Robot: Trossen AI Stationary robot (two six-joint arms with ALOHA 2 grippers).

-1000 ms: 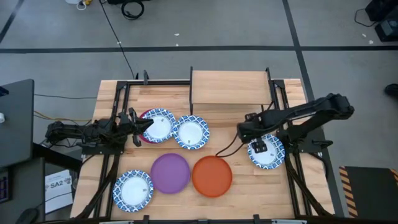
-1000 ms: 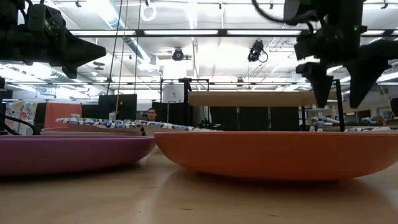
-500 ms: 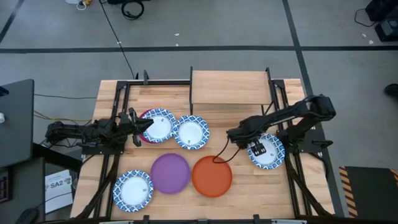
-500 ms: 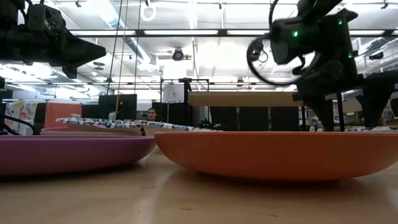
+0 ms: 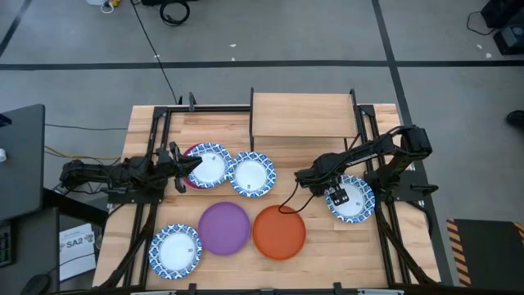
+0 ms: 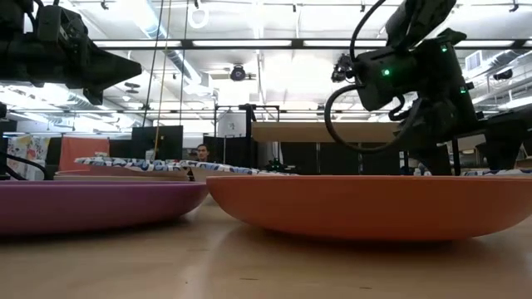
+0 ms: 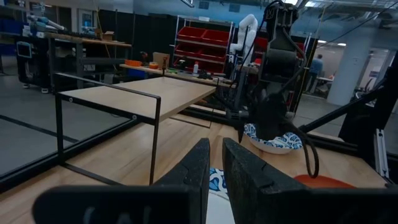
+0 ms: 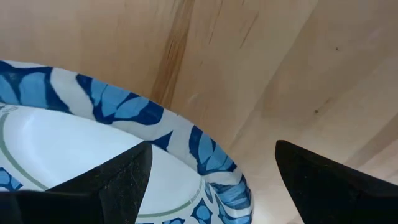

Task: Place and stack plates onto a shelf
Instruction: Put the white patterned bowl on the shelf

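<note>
My right gripper point(image 5: 337, 195) point(image 8: 212, 146) is open and points down at the left rim of the blue-rimmed white plate point(image 5: 352, 201) near the table's right side. One finger is over the plate and one over the bare wood; I cannot tell whether they touch. My left gripper point(image 5: 190, 164) point(image 7: 214, 146) is shut and hovers over another blue-rimmed plate point(image 5: 209, 164), which lies on the magenta plate point(image 5: 190, 153). Two more blue-rimmed plates point(image 5: 252, 174) point(image 5: 176, 250), the purple plate point(image 5: 224, 228) and the orange plate point(image 5: 279, 232) lie flat on the table. The shelf point(image 5: 303, 115) stands at the far edge.
Black metal frames point(image 5: 155, 147) point(image 5: 385, 221) run along the table's left and right sides, beside both arms. A cable point(image 5: 291, 201) from the right arm loops over the orange plate's far rim. Bare wood lies between the shelf and the plates point(image 5: 295, 156).
My right arm has folded: its wrist has swung toward the table's left and sunk toward the table. Its fingers have stayed at the right-hand blue-rimmed plate's left rim and now sit lower. No plate has moved.
</note>
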